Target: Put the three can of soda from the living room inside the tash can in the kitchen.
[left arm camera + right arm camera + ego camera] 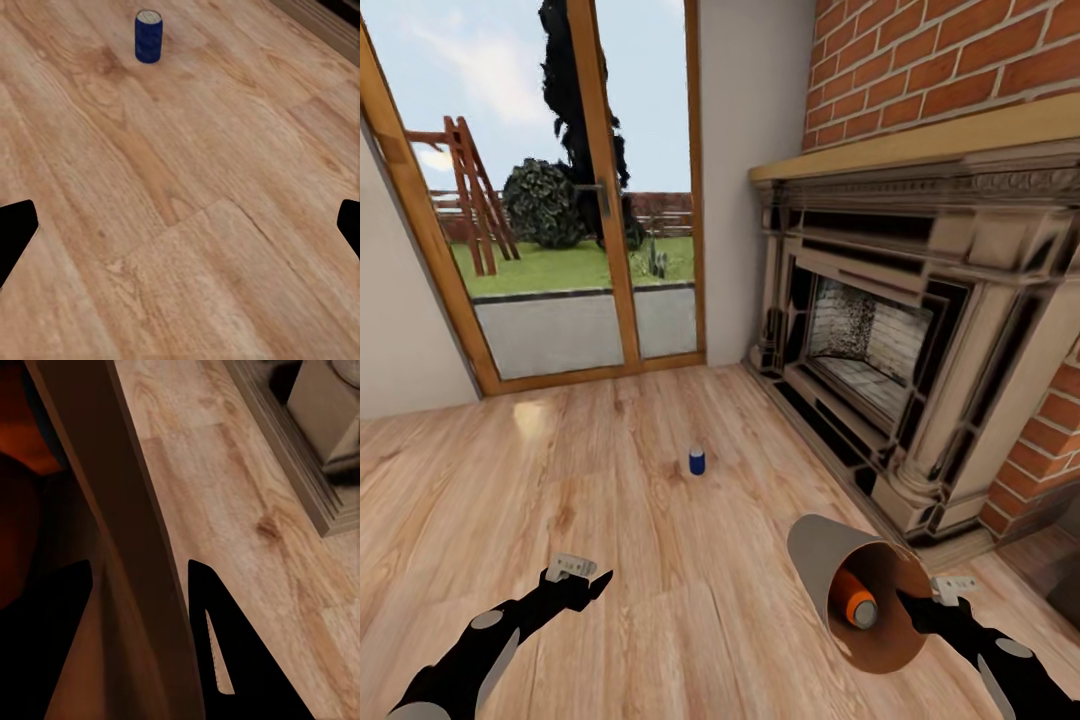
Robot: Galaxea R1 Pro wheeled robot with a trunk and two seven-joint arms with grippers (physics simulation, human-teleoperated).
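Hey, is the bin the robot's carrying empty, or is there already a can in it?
Not empty. The bin is tipped with its mouth toward the head camera, and an orange can lies inside against the orange-brown inner wall.

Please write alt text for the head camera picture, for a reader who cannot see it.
The right gripper holds a grey bin tilted by its rim, with an orange can inside. A blue can stands upright on the wood floor ahead of the open, empty left gripper, beside a dark fireplace.
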